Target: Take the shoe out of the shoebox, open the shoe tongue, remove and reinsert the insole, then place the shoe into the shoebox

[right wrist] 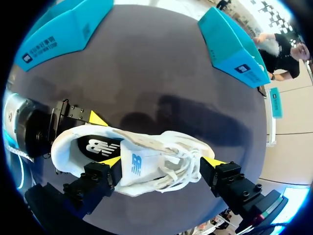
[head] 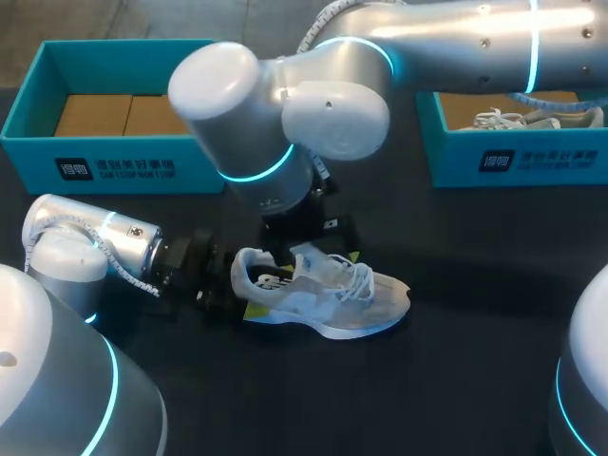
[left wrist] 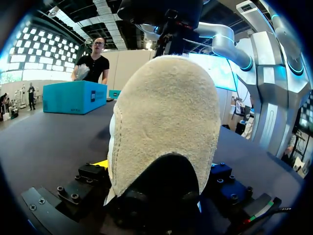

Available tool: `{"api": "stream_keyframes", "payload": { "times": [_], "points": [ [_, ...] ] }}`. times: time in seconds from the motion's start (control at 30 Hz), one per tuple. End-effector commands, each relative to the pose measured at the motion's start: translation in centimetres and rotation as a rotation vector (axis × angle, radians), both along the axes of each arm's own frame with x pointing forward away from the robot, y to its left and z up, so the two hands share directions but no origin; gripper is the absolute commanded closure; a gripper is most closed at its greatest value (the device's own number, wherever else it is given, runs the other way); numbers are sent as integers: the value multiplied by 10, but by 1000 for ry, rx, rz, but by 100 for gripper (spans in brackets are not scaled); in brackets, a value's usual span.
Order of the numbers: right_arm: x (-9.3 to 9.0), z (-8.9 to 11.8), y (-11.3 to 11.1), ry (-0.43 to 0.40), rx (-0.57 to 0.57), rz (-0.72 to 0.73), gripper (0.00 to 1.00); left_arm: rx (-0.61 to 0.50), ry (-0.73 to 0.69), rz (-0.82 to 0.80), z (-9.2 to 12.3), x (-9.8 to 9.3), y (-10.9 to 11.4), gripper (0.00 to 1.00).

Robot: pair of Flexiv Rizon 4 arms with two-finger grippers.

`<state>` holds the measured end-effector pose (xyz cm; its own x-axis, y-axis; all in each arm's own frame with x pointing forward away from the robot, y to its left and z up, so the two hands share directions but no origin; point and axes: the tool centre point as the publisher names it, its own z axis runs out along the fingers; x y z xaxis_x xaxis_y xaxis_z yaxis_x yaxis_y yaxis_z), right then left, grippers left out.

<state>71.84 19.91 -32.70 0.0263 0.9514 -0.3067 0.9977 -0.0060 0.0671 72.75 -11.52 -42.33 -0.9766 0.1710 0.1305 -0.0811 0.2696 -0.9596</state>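
Observation:
A white shoe (head: 328,294) stands on the dark table, toe to the right. My left gripper (head: 237,290) comes in low from the left and is shut on the heel. In the left wrist view the suede heel (left wrist: 166,127) fills the space between both fingers. My right gripper (head: 323,242) hangs over the shoe's middle, mostly hidden under its own wrist. In the right wrist view it (right wrist: 162,161) stands open astride the tongue and laces (right wrist: 166,164), with one yellow fingertip (right wrist: 111,161) against the tongue. The left gripper's fingertip (right wrist: 98,119) rests on the heel's side.
A teal box (head: 114,161) with a brown cardboard floor stands at the back left. A second teal box (head: 513,161) at the back right holds another white shoe (head: 532,119). My right arm's large elbow (head: 275,104) hangs over the table's middle.

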Motion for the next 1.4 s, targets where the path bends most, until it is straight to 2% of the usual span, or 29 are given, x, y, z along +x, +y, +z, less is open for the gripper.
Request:
{"api": "stream_keyframes", "payload": {
  "times": [0.03,0.13,0.2,0.33,0.4,0.43,0.47,0.67,0.87,1.2,1.27,1.37,1.4],
  "points": [
    [-5,3,-6,-188,54,-577,0,0,0,-1,-4,3,3,100],
    [-5,3,-7,-172,60,-575,2,0,0,-1,-4,3,3,100],
    [-5,1,-8,-165,64,-575,13,0,0,-1,-4,3,3,100],
    [-5,-3,-9,-152,84,-574,22,0,0,-1,-4,3,3,100],
    [-6,-4,-10,-144,101,-572,32,0,0,-1,-4,3,3,100],
    [-6,-5,-10,-138,104,-571,42,0,0,-1,-4,3,3,100],
    [-7,-6,-9,-133,108,-568,45,0,0,-1,-4,3,3,100],
    [-7,-12,-2,-109,124,-563,43,0,0,-1,-4,3,3,100],
    [-11,-7,1,-107,127,-569,57,0,0,-1,-4,3,3,100],
    [-14,-6,2,-89,151,-574,69,0,0,-1,-4,3,3,100],
    [-15,-5,3,-90,157,-571,77,0,0,-1,-4,3,3,100],
    [-15,-3,2,-89,179,-568,100,0,0,-1,-4,3,3,100],
    [-15,-2,1,-89,182,-567,100,0,0,-1,-4,3,3,100]
  ]
}}
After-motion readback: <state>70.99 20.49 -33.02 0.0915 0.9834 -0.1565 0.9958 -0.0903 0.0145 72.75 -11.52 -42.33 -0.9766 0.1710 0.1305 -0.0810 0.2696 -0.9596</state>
